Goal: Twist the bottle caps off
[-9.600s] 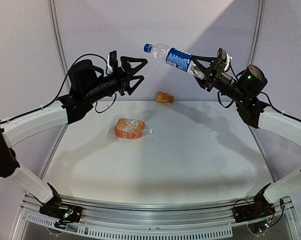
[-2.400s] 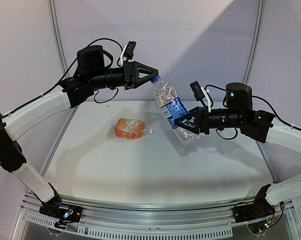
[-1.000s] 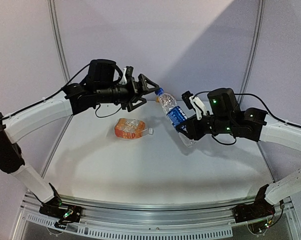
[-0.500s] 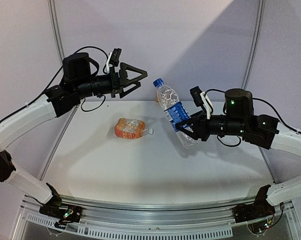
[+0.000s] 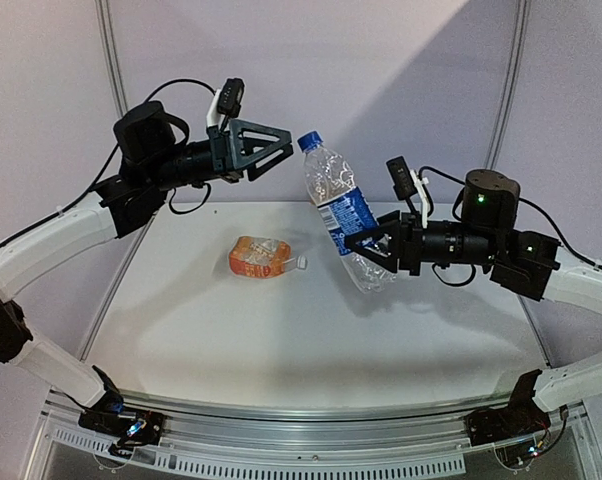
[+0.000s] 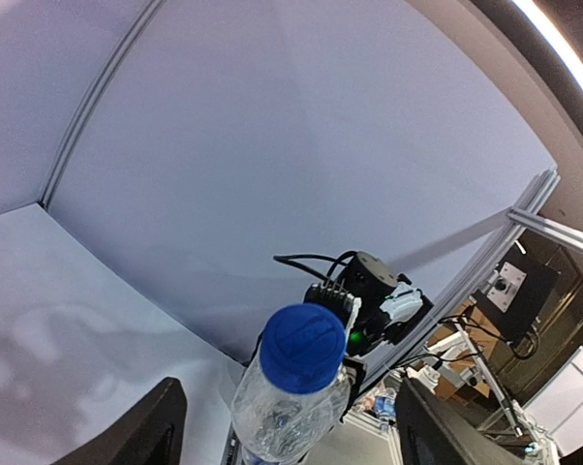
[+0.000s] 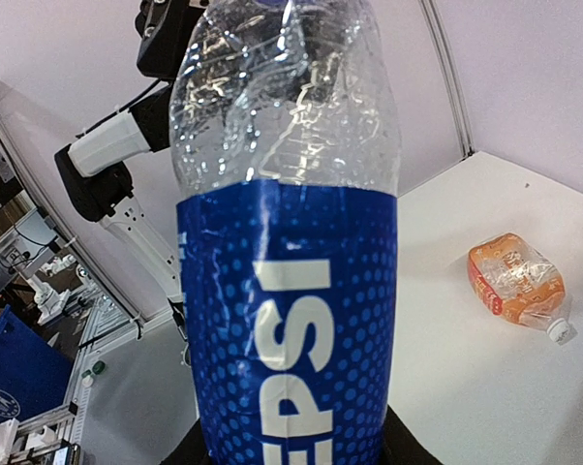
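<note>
My right pincer (image 5: 369, 246) pinches the slim clear water bottle (image 5: 333, 205) low on its body, near the bottom edge of its blue label. It holds the bottle in the air above the table (image 5: 281, 340), neck up and leaning toward my left arm. I judge that this tilt presents the dark blue cap (image 5: 308, 140) to my other pincer. I also judge that the low, firm hold stops the bottle from spinning when the cap is twisted.

My left pincer (image 5: 279, 152) hangs level with that cap, its 2 fingers (image 6: 161, 431) spread, 1 on each side. The left wrist view shows a clear gap between each finger and the cap, so nothing is gripped there yet. The cap sits on the bottle. The next move, as I judge it, is to close on the cap and turn.

The wider orange bottle (image 5: 259, 256) lies on its side on the table, well apart from both pincers. Its white cap (image 5: 302, 264) is on and points toward my right side. I judge that it waits its turn as bottle 2.
</note>
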Robot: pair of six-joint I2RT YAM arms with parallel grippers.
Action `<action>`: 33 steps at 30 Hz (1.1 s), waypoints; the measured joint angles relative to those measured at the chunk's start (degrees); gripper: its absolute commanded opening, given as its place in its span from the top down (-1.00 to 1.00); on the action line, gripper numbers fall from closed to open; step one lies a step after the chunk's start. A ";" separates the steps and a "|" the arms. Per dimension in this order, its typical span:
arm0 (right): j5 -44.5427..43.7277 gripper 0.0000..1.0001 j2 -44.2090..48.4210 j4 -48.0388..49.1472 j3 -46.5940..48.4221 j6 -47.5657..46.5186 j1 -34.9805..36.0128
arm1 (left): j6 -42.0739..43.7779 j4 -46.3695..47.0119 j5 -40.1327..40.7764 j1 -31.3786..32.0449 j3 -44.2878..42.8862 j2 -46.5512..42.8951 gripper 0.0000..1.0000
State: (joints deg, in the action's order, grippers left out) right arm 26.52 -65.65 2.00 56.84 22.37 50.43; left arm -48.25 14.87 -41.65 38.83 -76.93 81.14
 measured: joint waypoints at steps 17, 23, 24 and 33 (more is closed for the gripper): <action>2.91 1.00 -1.01 2.27 -0.81 2.08 0.00 | 1.40 0.26 -1.29 0.68 -5.81 5.03 -0.13; 2.99 1.00 -1.29 2.40 -0.83 2.56 0.00 | 2.10 0.15 -1.66 1.18 -5.86 5.05 -0.20; 2.99 1.00 -1.29 2.43 -0.83 2.67 0.00 | 2.21 0.15 -1.68 1.25 -5.86 5.05 -0.20; 2.99 1.00 -1.29 3.32 -0.87 3.37 0.00 | 3.52 -1.77 -1.44 1.99 -5.92 5.16 0.39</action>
State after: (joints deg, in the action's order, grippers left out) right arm 29.52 -66.94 5.32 55.96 25.74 50.43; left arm -44.73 13.10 -43.09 40.82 -82.85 86.30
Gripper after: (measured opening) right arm 0.392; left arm 0.436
